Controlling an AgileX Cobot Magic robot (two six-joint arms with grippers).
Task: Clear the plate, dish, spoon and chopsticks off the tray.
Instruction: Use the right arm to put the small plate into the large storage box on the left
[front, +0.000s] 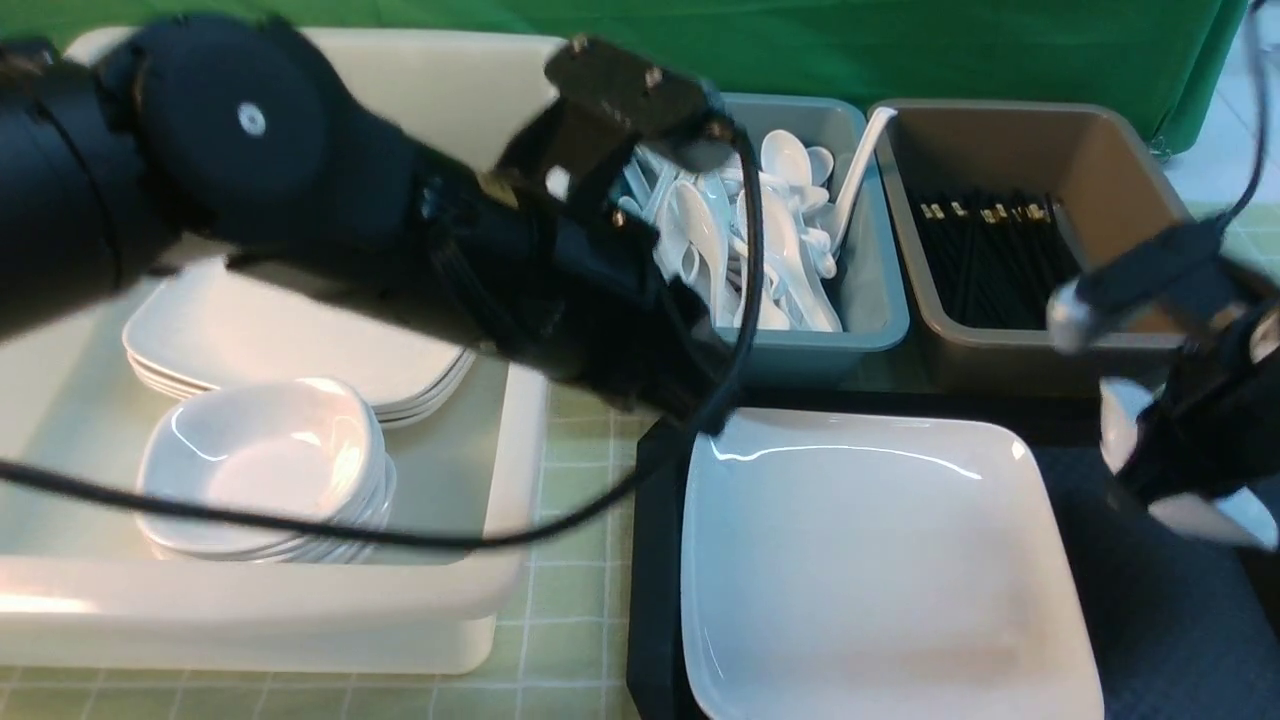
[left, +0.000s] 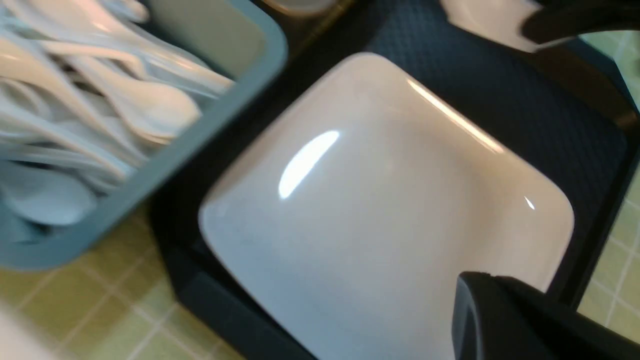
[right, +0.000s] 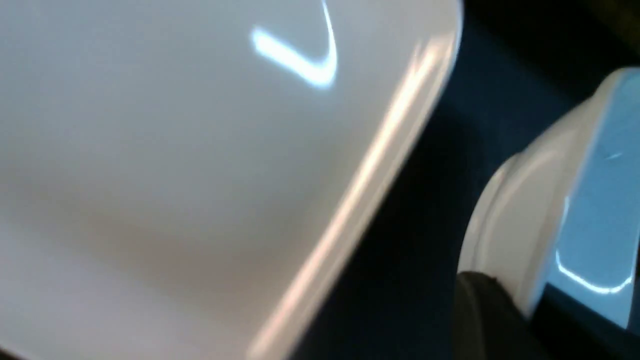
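Observation:
The large white plate (front: 880, 570) lies on the dark tray (front: 655, 560); it also shows in the left wrist view (left: 380, 210) and the right wrist view (right: 175, 150). My left gripper (front: 700, 410) hovers at the plate's far left corner, its fingers together and empty (left: 494, 282). My right gripper (front: 1160, 470) is at the tray's right side, shut on the wall of a small white dish (right: 540, 190), one finger outside and one inside. The dish is partly hidden in the front view (front: 1118, 420). I see no spoon or chopsticks on the tray.
A white bin (front: 250, 610) on the left holds stacked plates (front: 260, 340) and small dishes (front: 260, 460). A teal bin (front: 870, 300) holds several spoons. A brown bin (front: 1120, 160) holds black chopsticks (front: 990, 260). A green checked cloth (front: 580, 620) covers the table.

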